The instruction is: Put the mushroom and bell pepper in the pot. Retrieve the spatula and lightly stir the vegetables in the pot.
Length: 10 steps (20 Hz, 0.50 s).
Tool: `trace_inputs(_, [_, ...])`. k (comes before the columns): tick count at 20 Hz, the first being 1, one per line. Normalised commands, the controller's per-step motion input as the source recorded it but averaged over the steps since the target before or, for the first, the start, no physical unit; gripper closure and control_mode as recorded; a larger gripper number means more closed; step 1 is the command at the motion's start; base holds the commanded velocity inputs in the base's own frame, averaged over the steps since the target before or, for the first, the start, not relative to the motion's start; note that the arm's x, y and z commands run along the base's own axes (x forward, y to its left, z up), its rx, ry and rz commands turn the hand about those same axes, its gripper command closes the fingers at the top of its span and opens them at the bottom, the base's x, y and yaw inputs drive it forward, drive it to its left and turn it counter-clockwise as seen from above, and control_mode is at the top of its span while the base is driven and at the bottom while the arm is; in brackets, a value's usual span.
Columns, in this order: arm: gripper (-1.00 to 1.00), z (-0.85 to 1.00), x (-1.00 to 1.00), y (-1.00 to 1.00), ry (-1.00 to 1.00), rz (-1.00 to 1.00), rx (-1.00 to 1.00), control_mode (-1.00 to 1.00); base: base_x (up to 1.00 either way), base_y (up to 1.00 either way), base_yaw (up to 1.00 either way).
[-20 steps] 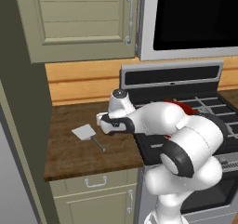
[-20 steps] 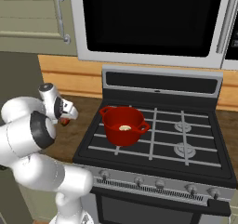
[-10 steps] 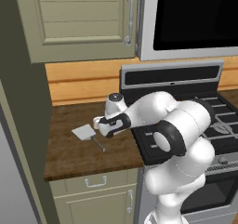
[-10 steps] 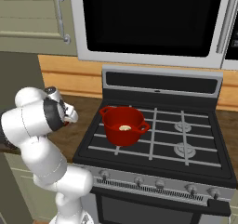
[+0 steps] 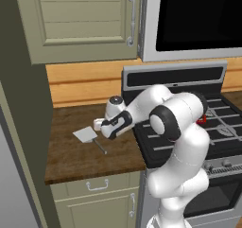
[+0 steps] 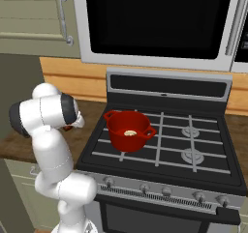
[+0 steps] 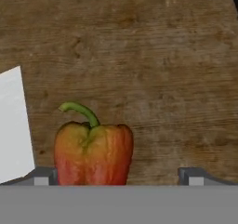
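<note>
The bell pepper [image 7: 93, 148], red-orange with a curled green stem, lies on the wooden counter [image 7: 153, 56] right under my hand. My gripper [image 7: 118, 177] is open, its two fingertips [image 7: 44, 175] wide apart, and the pepper lies between them, close to the left one. The spatula's white blade [image 7: 11, 125] lies just left of the pepper. In the left base view the gripper [image 5: 99, 125] hangs low over the counter beside the spatula [image 5: 86, 135]. The glossy red pot [image 6: 128, 130] stands on the stove's front left burner with the pale mushroom [image 6: 130, 133] inside.
The black stove [image 6: 164, 145] adjoins the counter on its right. A wooden backsplash [image 5: 80, 87] runs behind the counter, with a cream wall cabinet [image 5: 80, 23] and a microwave [image 6: 160, 19] overhead. A tall cabinet side [image 5: 21, 104] closes the counter's left end.
The arm has swung further left and down over the counter, bringing the hand close above the bell pepper. The jaws have stayed open. Pot and mushroom have not moved.
</note>
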Motion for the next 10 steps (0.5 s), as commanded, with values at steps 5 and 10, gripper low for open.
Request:
trace_inputs(5, [1.00,-0.20,0.21,0.07,0.00,0.00,0.00,-1.00,0.00,0.00,0.00])
trace_inputs(10, [1.00,-0.07,-0.01,0.00,0.02,0.00,0.00,-1.00,0.00,0.00,0.00])
